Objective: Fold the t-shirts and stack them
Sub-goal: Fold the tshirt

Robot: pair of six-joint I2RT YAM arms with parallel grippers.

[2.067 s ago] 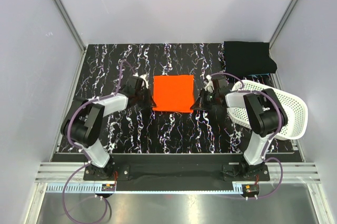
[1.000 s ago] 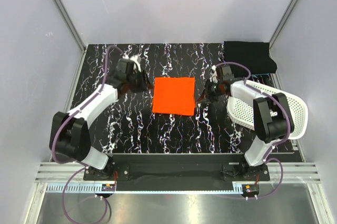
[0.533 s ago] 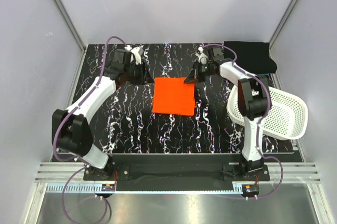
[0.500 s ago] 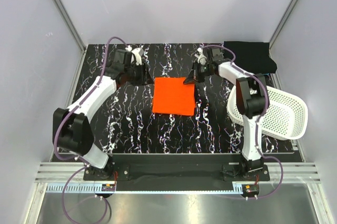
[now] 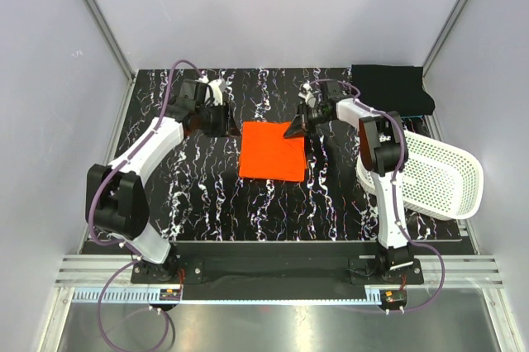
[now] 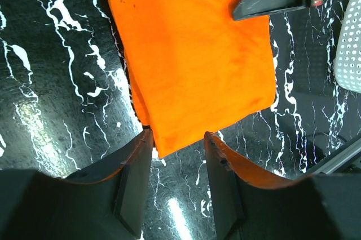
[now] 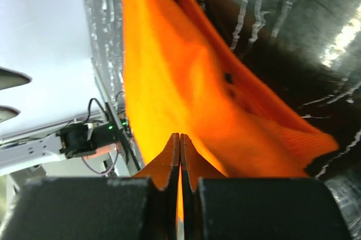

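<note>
We see a black tabletop [image 5: 207, 195] veined with white like marble, filling the floor of the cell. At its right edge sits a white perforated plastic basket [image 5: 438, 178], oval and tilted, partly off the near right of the table.

In the middle of the table lies the bright orange t-shirt [image 5: 271, 152] of soft fabric, folded into a flat rectangle. The left wrist view shows its doubled layers along one edge [image 6: 197, 54], and the right wrist view shows it creased and raised near the fingers [image 7: 186, 82]. In the far right corner of the table we find the black t-shirt [image 5: 390, 89], folded into a flat block just beyond the basket and well apart from the orange one.

Both white-and-black arms reach to the far side of the orange shirt. The left gripper [image 5: 221, 118] is at its far left corner. From the wrist we see this gripper [image 6: 177, 144] with its dark fingers [image 6: 135, 178] apart and the corner of the shirt between their tips; we cannot tell whether they touch the cloth. The right gripper [image 5: 296, 128] is at the far right corner. Its own camera shows it [image 7: 179, 138] with its fingers pressed together on the orange fabric, a thin orange line showing between them.
</note>
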